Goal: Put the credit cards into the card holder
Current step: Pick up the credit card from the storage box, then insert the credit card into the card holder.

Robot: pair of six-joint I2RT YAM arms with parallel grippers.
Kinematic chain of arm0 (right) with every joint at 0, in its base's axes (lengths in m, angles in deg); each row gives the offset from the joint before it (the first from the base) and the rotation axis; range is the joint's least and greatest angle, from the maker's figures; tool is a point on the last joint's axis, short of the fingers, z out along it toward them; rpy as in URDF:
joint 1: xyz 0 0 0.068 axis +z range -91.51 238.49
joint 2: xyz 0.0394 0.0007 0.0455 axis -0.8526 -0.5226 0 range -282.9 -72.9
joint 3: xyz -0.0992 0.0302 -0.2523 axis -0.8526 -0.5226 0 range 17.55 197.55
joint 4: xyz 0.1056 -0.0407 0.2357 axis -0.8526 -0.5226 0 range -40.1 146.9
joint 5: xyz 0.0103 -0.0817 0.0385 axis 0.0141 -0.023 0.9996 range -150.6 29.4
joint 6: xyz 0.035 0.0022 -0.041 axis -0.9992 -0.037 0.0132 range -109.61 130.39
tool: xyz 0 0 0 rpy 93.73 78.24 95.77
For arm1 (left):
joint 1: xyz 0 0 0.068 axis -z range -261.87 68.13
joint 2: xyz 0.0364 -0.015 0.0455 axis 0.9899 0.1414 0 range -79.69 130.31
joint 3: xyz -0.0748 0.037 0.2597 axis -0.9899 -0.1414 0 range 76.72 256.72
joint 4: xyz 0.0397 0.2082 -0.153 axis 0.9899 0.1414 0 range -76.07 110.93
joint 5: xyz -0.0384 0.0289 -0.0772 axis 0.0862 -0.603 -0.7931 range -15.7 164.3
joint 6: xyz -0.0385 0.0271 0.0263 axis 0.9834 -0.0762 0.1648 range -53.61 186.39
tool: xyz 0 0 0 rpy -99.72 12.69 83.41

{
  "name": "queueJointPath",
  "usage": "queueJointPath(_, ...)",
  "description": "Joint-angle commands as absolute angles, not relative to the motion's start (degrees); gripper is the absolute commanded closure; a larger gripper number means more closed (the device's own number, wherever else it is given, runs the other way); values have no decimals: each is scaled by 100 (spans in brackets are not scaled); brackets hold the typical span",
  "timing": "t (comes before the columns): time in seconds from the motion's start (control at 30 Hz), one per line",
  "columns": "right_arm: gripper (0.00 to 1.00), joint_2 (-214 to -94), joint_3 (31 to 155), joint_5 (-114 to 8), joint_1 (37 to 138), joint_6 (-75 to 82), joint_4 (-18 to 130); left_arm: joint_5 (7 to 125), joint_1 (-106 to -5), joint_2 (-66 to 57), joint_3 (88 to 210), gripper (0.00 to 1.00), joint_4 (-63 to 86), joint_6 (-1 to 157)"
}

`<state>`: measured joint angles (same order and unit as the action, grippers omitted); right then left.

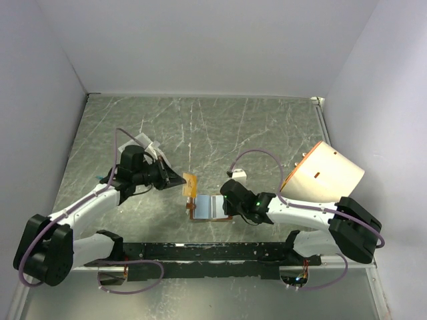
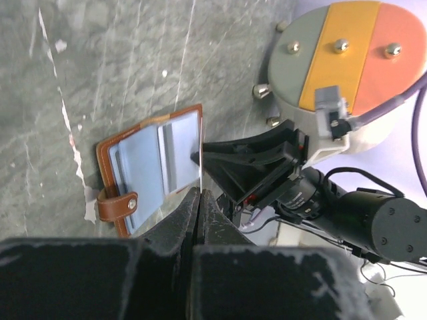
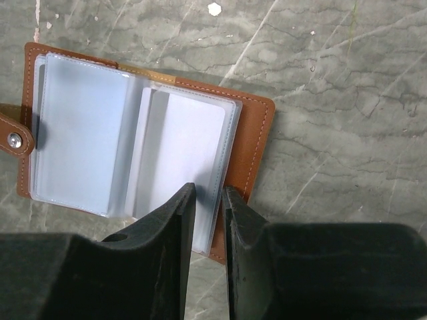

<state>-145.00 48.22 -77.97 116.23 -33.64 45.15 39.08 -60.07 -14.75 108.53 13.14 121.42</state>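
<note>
Jaws of the right gripper (image 3: 207, 200) straddle the near edge of a clear sleeve in the card holder (image 3: 253, 143), which lies open on the surface (image 1: 200, 127); that thin, floppy, slick plastic likely needs an edge hold. Left gripper (image 2: 200, 200) hovers beyond, pressed shut, apparently on a thin gold card (image 1: 191, 184).

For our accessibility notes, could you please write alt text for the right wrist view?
The right tool straddles the edge of a clear plastic sleeve of the open brown card holder, which lies flat on a grey marbled table. The holder's snap strap sticks out at the left edge.
</note>
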Motion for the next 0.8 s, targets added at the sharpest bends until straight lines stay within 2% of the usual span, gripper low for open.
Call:
queueJointPath(0.0,77,-14518,4778,-7844,11641,-3446,4636,3844,-5743,-1304,10665,93,892,12523)
queueJointPath(0.47,77,-14450,4708,-7873,11645,-3531,4652,4446,-4872,-477,10378,93,-30,13119)
queueJointPath(0.63,77,-14418,4705,-7864,11644,-3515,4660,4297,-4702,30,10110,93,-984,13256)
queueJointPath(0.77,77,-14402,4709,-7876,11646,-3505,4632,4236,-4615,382,10197,93,-1073,13040)
